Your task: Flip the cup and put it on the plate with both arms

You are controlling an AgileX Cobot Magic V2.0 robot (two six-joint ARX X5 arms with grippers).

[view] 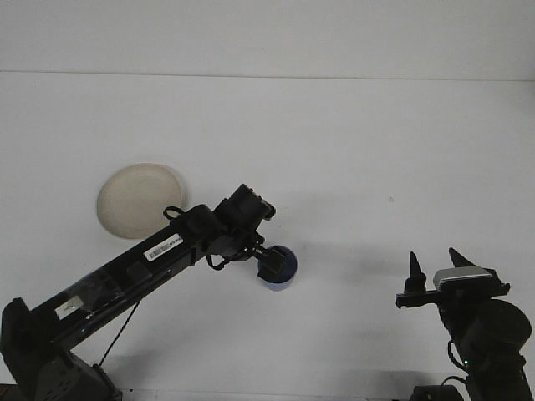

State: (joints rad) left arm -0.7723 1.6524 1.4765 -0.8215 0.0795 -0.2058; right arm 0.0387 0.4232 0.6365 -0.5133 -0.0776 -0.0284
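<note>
Table [351,142]: white, fills nearly the whole frame, back edge a thin line across the top.
Left arm [125,271]: black, stretched diagonally from the lower left corner toward the centre, white labels along its upper side.
Plate [134,196]: cream, round, left of centre, lying flat on the table, just above the left arm and apart from the cup.
Right gripper [433,266]: lower right of the frame, two black fingers pointing up with a clear gap between them, holding nothing, well apart from the cup.
Cup [282,269]: blue, just below the centre, standing on the table, partly hidden.
Left gripper [269,261]: at the cup's left rim, overlapping it; cannot tell whether clamped or spread.
</note>
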